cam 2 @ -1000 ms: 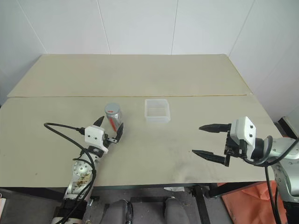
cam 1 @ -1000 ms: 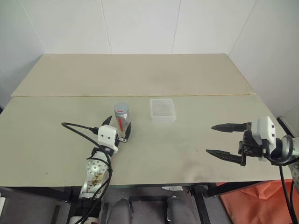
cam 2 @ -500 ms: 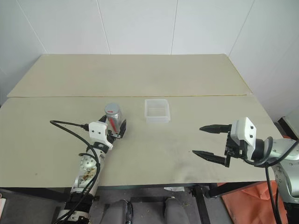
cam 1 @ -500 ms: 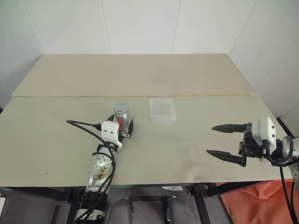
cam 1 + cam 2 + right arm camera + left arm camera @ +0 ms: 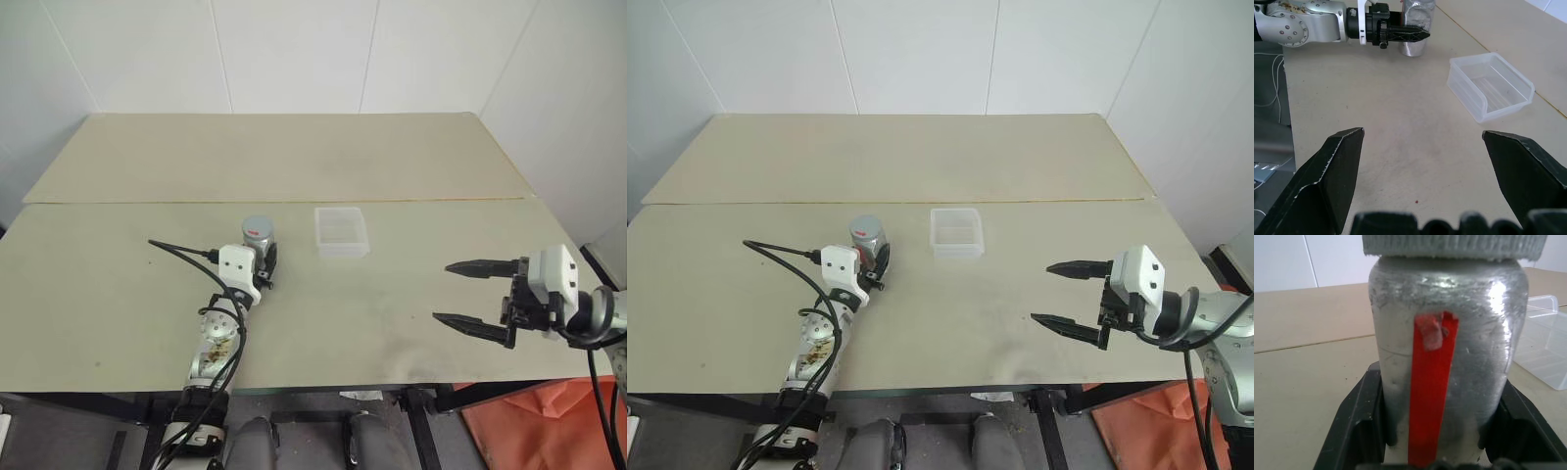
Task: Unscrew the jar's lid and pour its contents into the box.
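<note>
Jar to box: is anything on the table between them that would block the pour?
Nothing visible. The jar, lid on, sits in the left tool; bare table separates it from the box.

Even, soft light falls from overhead, bright without harshness, and the pale surface (image 5: 392,323) reads flat with faint darker smudges toward its middle. Shadows are weak: a thin dark rim hugs the base of the jar (image 5: 1449,362) and a soft patch lies under the right gripper (image 5: 460,294). In the left wrist view the jar's foggy wall carries a white glare spot at 2 o'clock, and its lid (image 5: 1454,246) is slightly soft. The box (image 5: 1491,85) shows crisp, its rims catching light. The near black fingers (image 5: 1332,171) look blurred.
</note>
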Available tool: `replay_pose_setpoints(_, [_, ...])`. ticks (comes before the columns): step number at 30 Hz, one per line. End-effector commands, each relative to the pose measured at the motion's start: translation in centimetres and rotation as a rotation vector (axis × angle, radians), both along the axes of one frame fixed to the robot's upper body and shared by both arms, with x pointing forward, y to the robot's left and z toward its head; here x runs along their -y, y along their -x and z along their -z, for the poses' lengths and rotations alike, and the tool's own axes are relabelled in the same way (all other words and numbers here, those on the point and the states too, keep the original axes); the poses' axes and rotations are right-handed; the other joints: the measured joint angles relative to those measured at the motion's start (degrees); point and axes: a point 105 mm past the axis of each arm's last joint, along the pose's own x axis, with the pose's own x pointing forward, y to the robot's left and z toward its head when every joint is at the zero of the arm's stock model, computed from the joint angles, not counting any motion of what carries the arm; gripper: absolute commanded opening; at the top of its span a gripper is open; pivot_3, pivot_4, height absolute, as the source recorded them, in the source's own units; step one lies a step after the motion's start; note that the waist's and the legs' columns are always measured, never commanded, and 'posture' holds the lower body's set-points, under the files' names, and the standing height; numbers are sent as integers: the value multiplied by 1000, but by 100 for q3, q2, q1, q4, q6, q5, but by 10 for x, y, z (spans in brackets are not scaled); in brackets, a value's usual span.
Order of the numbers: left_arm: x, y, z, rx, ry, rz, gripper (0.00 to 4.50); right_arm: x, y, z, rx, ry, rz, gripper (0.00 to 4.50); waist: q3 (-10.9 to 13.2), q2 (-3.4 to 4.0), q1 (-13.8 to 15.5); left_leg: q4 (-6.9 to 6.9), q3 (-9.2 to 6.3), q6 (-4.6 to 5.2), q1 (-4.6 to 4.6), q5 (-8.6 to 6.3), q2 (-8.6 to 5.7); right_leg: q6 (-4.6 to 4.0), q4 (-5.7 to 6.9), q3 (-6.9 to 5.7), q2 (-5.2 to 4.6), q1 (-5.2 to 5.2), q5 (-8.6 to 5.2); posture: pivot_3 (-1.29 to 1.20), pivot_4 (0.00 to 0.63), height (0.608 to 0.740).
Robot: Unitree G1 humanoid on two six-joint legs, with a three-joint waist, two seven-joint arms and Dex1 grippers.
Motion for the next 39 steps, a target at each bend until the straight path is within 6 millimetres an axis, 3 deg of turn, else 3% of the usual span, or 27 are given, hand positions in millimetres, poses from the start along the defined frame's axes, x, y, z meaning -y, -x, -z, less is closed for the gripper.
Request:
replay_pose_setpoints(1, [0,2,-16,39,20,28,2101,-21,-5,-21,110,-50,-5,4500,0,0,-22,0,-1,0,1,0,0,0,0,1,2,0,0,0,150,740])
replay_pose_setpoints(9, [14,23,-47,105,-17,256,2101,-119,-28,-36,207,-351,63,4500,-1,2,-27,-6,-23,-1,-5,0,3,-9,10,1,20,-16,3,0,150,740])
replay_pose_setpoints(15, [17,32,-49,121,-72,346,2101,-171,-24,-36,159,-401,19,4500,-2,4,34,-2,-21,-1,-40,1,0,-51,4,-5,13,-40,28,0,150,740])
replay_pose_setpoints(27, [36,48,-47,126,-88,447,2101,-197,-41,-47,204,-435,32,4500,-2,4,-4,-3,-20,-1,-37,1,3,-52,4,-10,13,-40,28,0,150,740])
replay_pose_setpoints(39, [47,55,-43,124,-101,481,2101,-200,-42,-42,179,-422,-2,4500,-2,4,-4,-4,-20,-1,-38,1,4,-52,4,-10,13,-41,27,0,150,740])
